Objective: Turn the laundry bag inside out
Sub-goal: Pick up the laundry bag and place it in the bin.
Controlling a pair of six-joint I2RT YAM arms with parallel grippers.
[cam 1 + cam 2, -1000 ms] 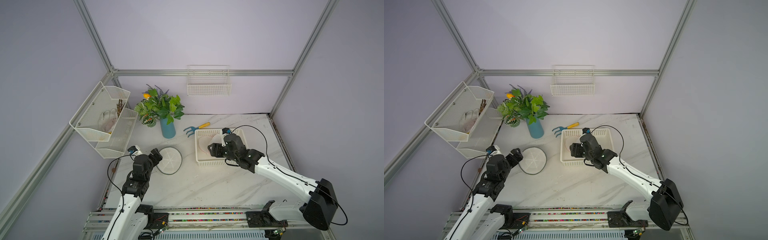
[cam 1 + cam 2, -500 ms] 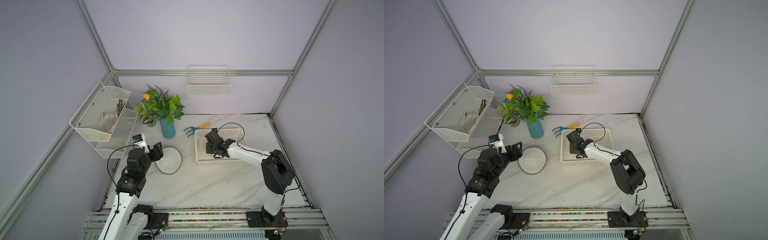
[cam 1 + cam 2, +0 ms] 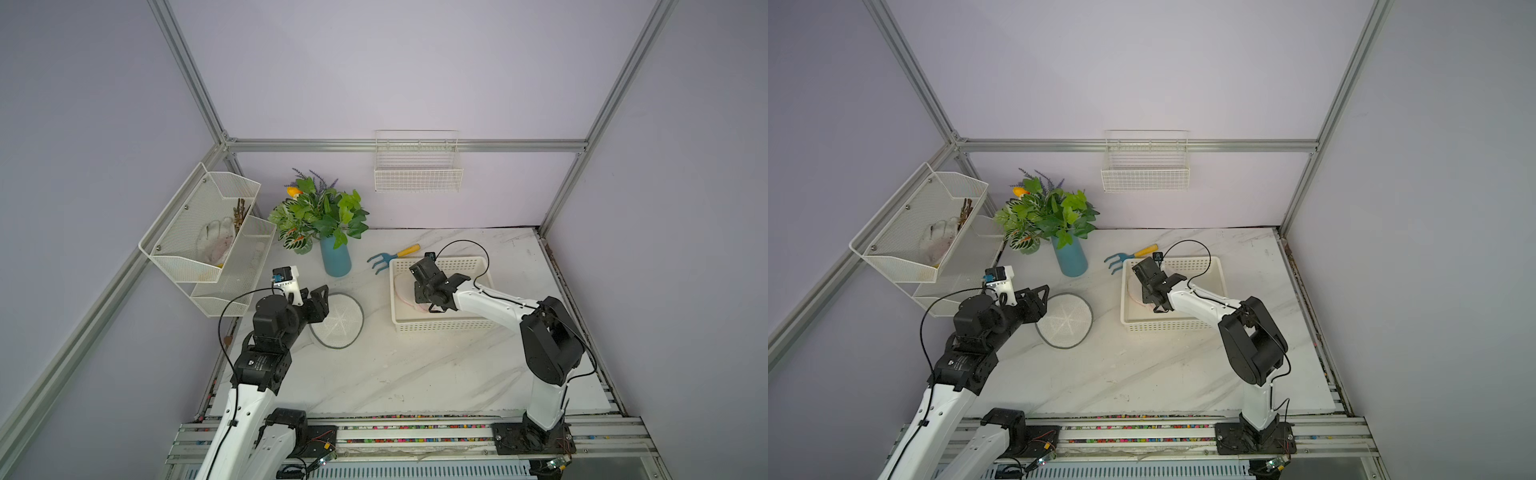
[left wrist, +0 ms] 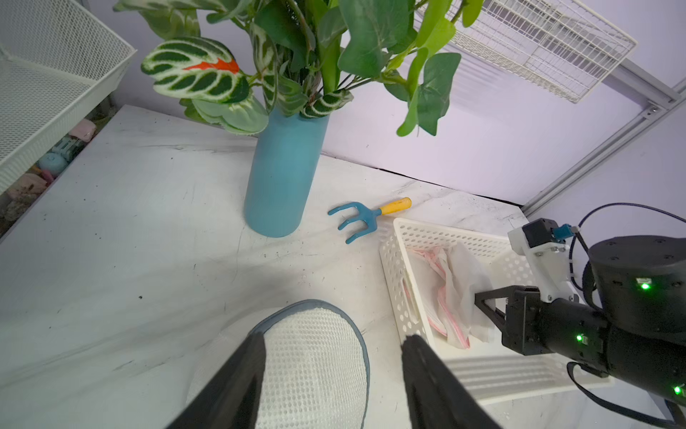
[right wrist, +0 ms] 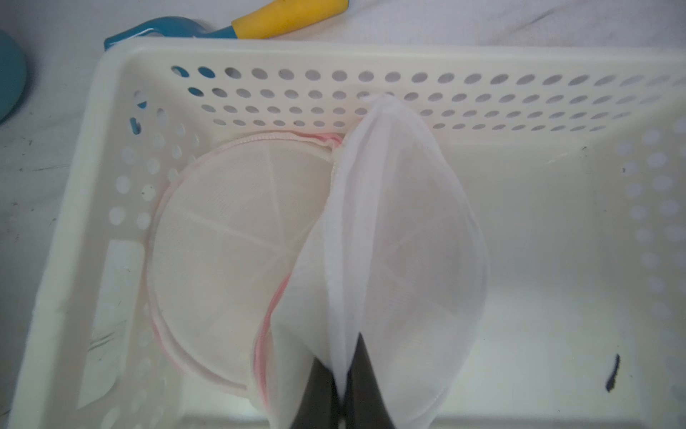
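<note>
Fingers of right gripper [image 5: 339, 356] pinch mesh of laundry bag [image 5: 401, 241] in basket [image 5: 260, 55]; left gripper [image 4: 334, 337] fingers spread above grey-rimmed bag [image 4: 308, 375] on table [image 4: 111, 223]

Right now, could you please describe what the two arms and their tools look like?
Both the left arm and right arm have white links with bulky black joints and a looping black cable each. The left tool and right tool have black tapered fingers ahead of white camera mounts. Small green lights dot the right arm.
</note>
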